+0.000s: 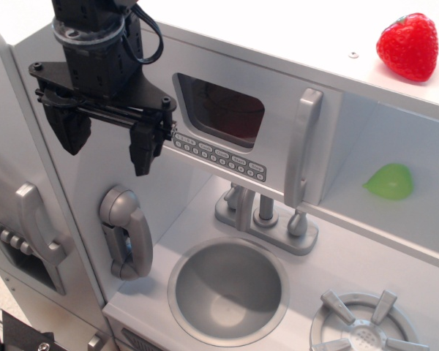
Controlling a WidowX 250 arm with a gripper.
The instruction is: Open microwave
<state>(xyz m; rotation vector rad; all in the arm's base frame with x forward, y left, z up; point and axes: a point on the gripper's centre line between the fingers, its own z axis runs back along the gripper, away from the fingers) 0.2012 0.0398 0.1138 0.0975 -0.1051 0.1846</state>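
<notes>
The microwave (241, 124) is a grey door with a dark rounded window (221, 107), a row of small buttons (219, 156) beneath, and a long vertical silver handle (304, 142) on its right side. The door looks shut. My black gripper (106, 142) hangs at the upper left, to the left of the microwave and above the grey telephone handset (126, 232). Its two fingers (144, 149) are spread apart with nothing between them. It is well apart from the handle.
A round sink (228, 291) and faucet (263, 212) lie below the microwave. A burner (366, 325) is at the lower right. A red strawberry (407, 45) sits on top, a green object (389, 181) in the open right shelf. A grey door handle (36, 223) is at left.
</notes>
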